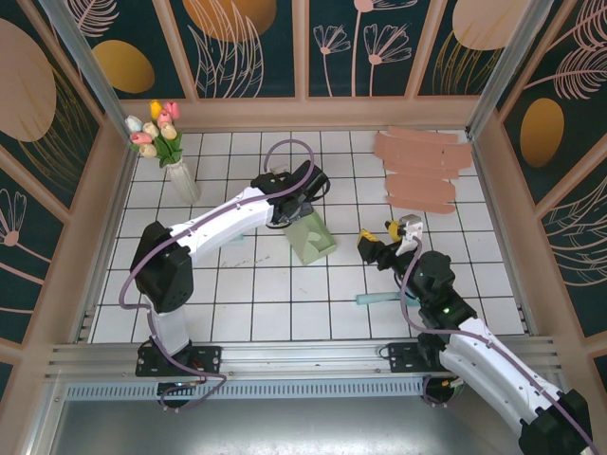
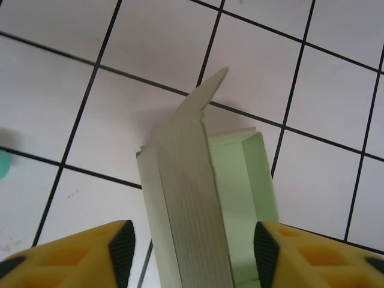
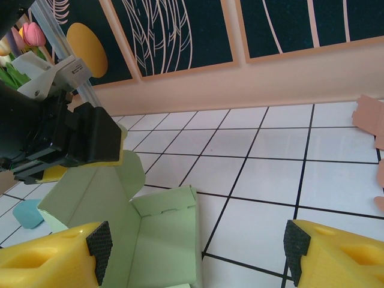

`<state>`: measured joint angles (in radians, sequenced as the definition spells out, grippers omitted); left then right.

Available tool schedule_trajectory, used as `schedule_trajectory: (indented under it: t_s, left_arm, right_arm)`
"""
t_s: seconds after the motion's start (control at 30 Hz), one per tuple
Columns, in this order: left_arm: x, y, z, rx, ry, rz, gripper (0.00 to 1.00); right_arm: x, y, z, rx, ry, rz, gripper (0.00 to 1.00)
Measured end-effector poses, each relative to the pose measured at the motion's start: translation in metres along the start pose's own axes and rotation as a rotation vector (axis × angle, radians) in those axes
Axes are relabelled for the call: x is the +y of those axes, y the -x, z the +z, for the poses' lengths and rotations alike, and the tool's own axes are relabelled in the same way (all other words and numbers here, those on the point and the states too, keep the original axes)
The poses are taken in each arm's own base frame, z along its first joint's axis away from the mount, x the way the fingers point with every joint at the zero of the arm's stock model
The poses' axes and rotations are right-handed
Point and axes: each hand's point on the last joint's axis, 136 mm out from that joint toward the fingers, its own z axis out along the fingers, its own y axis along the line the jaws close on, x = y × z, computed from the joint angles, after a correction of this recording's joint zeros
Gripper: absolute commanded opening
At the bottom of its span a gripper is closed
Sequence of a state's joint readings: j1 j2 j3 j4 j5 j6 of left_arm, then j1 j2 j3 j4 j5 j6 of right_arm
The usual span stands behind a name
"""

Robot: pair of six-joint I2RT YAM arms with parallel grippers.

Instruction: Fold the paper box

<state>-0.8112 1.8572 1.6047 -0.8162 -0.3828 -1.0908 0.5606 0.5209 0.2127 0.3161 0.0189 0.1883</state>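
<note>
The pale green paper box (image 1: pixel 313 239) stands partly folded in the middle of the tiled table. Its lid panel rises upright and a rounded flap sticks out at the top. My left gripper (image 1: pixel 302 210) hangs over it. In the left wrist view the box (image 2: pixel 198 198) runs up between my left gripper's (image 2: pixel 195 249) open jaws, with a thin gap at the left pad. My right gripper (image 1: pixel 384 242) stays open to the right of the box, with bare tile between its pads. In the right wrist view the box (image 3: pixel 156 240) lies by the left pad of the right gripper (image 3: pixel 198 249), and the left gripper (image 3: pixel 78 141) sits over the lid.
A vase of tulips (image 1: pixel 163 133) stands at the back left. Flat pinkish card pieces (image 1: pixel 422 166) lie at the back right. A small teal piece (image 1: pixel 375 298) rests on the tiles near the right arm. Wooden walls close in the table on three sides.
</note>
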Motion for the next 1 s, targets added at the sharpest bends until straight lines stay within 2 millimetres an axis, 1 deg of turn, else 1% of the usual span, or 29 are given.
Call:
schedule_trajectory:
  t_s: [0.1,0.2,0.27,0.3,0.37,0.47,0.53,0.63,0.73,0.83,0.9,1.0]
  left_arm:
    - [0.000,0.000,0.000,-0.001,0.000,0.011,0.40]
    - [0.001,0.001,0.000,-0.004,0.003,0.029,0.29]
    - [0.001,0.002,0.000,-0.010,0.006,0.041,0.20]
    - [0.002,0.002,0.000,-0.013,0.010,0.054,0.13]
    - [0.002,0.003,-0.001,-0.017,0.013,0.079,0.06]
    - [-0.001,0.009,-0.007,-0.027,0.007,0.138,0.01]
    - [-0.007,0.016,-0.013,-0.046,-0.008,0.191,0.00]
    - [-0.018,0.029,-0.024,-0.087,-0.034,0.325,0.00]
    - [-0.025,0.035,-0.032,-0.125,-0.065,0.512,0.00]
    - [-0.029,0.039,-0.045,-0.174,-0.098,0.720,0.00]
    - [-0.030,0.040,-0.056,-0.212,-0.127,0.859,0.00]
    - [-0.029,0.041,-0.077,-0.279,-0.183,1.044,0.00]
  right_arm:
    - [0.001,-0.001,0.000,0.002,0.001,0.000,0.78]
    - [0.000,-0.001,0.000,0.003,0.000,0.000,0.78]
    - [0.000,-0.001,0.000,0.002,-0.002,0.000,0.78]
    - [0.000,-0.001,0.000,0.002,-0.003,0.000,0.78]
    - [0.000,-0.001,0.000,0.002,-0.001,-0.001,0.78]
    - [0.001,-0.002,0.000,0.005,-0.001,-0.002,0.78]
    - [0.001,-0.002,0.000,0.006,-0.002,-0.005,0.78]
    - [0.000,-0.004,0.001,0.013,-0.003,-0.009,0.78]
    - [-0.001,-0.007,0.003,0.027,-0.007,-0.013,0.78]
    - [-0.002,-0.011,0.005,0.042,-0.010,-0.028,0.79]
    - [-0.001,-0.011,0.006,0.041,-0.007,-0.044,0.79]
    - [0.001,-0.004,0.007,0.013,0.000,-0.099,0.80]
